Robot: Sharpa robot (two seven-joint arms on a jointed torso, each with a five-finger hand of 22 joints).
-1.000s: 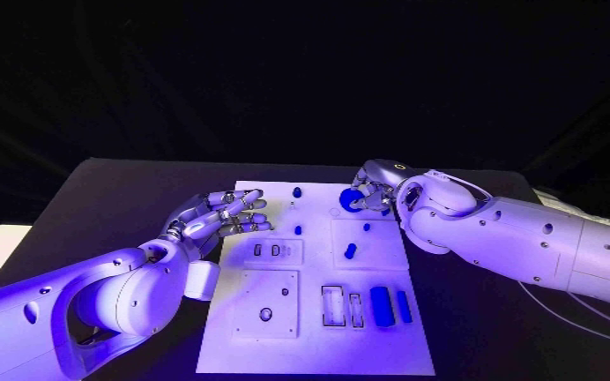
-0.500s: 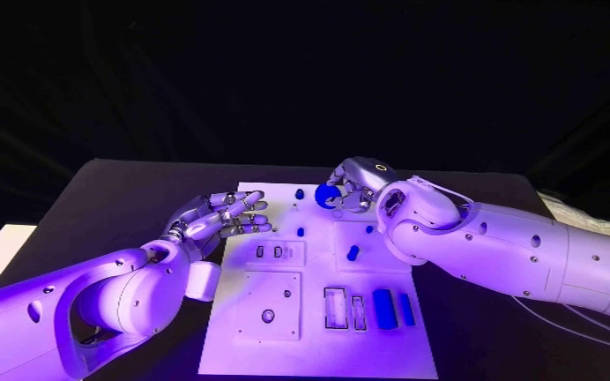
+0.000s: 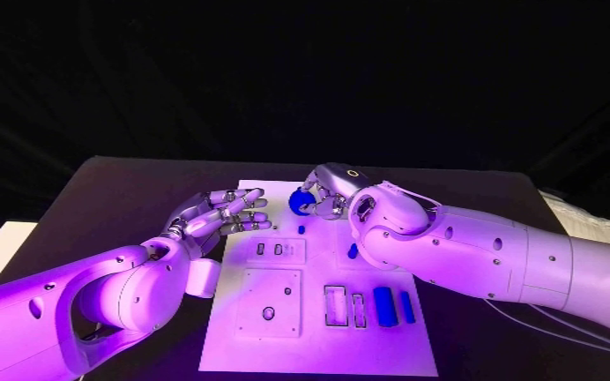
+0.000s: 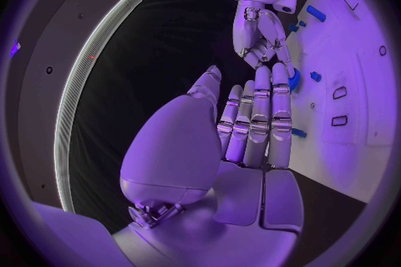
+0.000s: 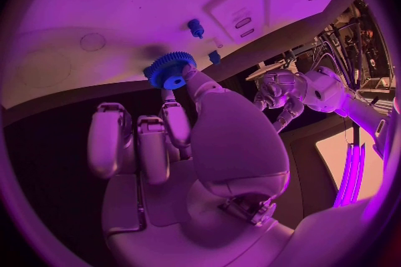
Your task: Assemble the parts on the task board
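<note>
Dim room, violet/magenta light from above; backdrop black. Task board (image 3: 318, 328) brightest, mild glare on arms. Gear (image 5: 171, 71) casts soft shadow. Wrist views fisheye, edges bent w/ dark rim.

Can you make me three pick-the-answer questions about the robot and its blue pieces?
1. Where is the blue gear?
A. Lying flat at the near end of the task board
B. Held in the right hand over the far end of the task board
C. In the left hand

2. What colour are the two long bars at the near end of the task board?
A. Blue
B. Yellow
C. Red

3. What is the left hand doing?
A. Squeezing a bar
B. Holding nothing, fingers out straight
C. Pressing a button

Answers: 1 B, the right wrist view shows the right hand pinching the toothed wheel above the white plate. 2 A, both bars look blue in the head view. 3 B, the left wrist view shows its fingers stretched out with nothing in them.
</note>
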